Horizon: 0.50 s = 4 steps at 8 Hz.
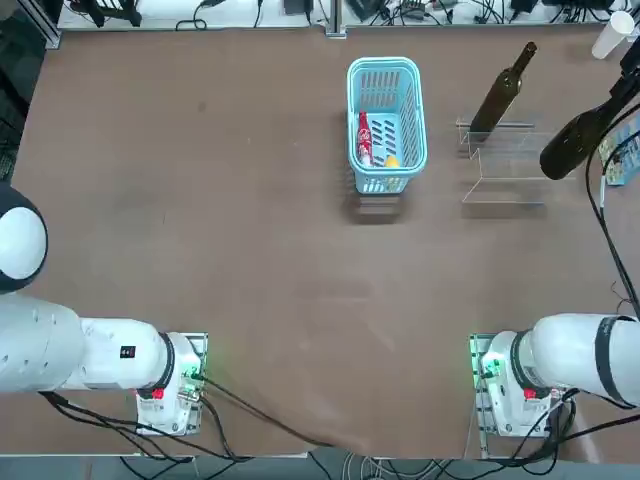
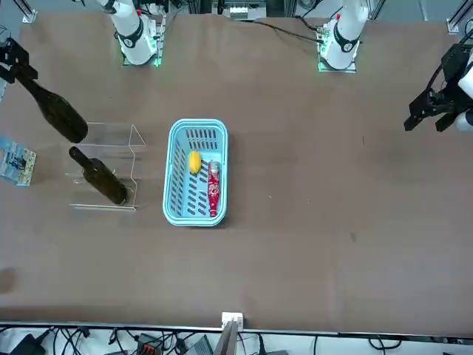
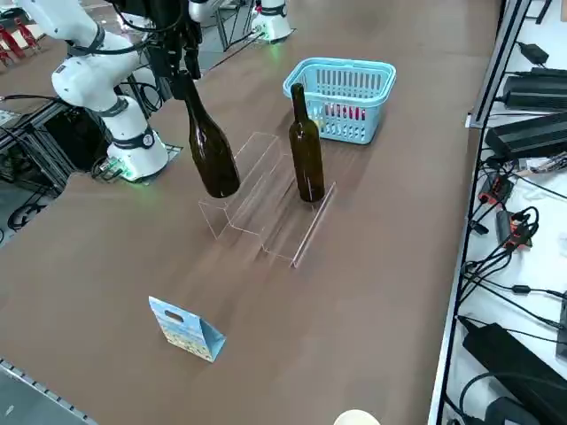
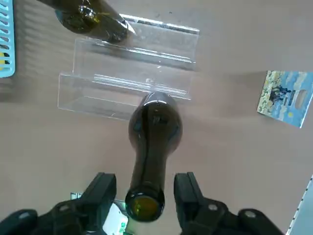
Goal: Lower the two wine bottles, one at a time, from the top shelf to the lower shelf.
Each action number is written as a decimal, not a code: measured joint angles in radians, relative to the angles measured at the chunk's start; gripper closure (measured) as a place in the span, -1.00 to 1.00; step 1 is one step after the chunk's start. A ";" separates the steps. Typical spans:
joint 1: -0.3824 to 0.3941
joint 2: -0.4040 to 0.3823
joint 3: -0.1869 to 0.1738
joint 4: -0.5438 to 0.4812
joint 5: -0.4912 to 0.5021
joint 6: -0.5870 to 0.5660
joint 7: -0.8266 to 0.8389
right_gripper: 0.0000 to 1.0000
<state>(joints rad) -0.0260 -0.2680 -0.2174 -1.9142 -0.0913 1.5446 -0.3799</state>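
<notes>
One dark wine bottle (image 3: 306, 150) stands upright on the lower shelf (image 3: 285, 217) of the clear acrylic stand, the step farther from me. The other wine bottle (image 3: 211, 146) stands at the right end of the top shelf (image 3: 241, 168). My right gripper (image 4: 145, 178) is open around its slim neck, high up near the mouth. One finger is on each side, and a narrow gap shows between each finger and the glass. From overhead this bottle (image 1: 580, 135) and the gripper (image 1: 625, 90) sit near the table's right edge.
A light-blue basket (image 1: 352, 110) stands left of the stand and holds a small red bottle (image 1: 365, 138) and a yellow thing (image 1: 392, 160). A small blue picture card (image 3: 186, 329) stands on the table to my right of the stand. A white cup (image 1: 610, 35) is at the far right corner.
</notes>
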 joint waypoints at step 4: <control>-0.001 0.000 -0.009 -0.002 0.000 0.000 0.000 -0.07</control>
<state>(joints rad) -0.0267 -0.2680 -0.2260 -1.9161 -0.0914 1.5443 -0.3799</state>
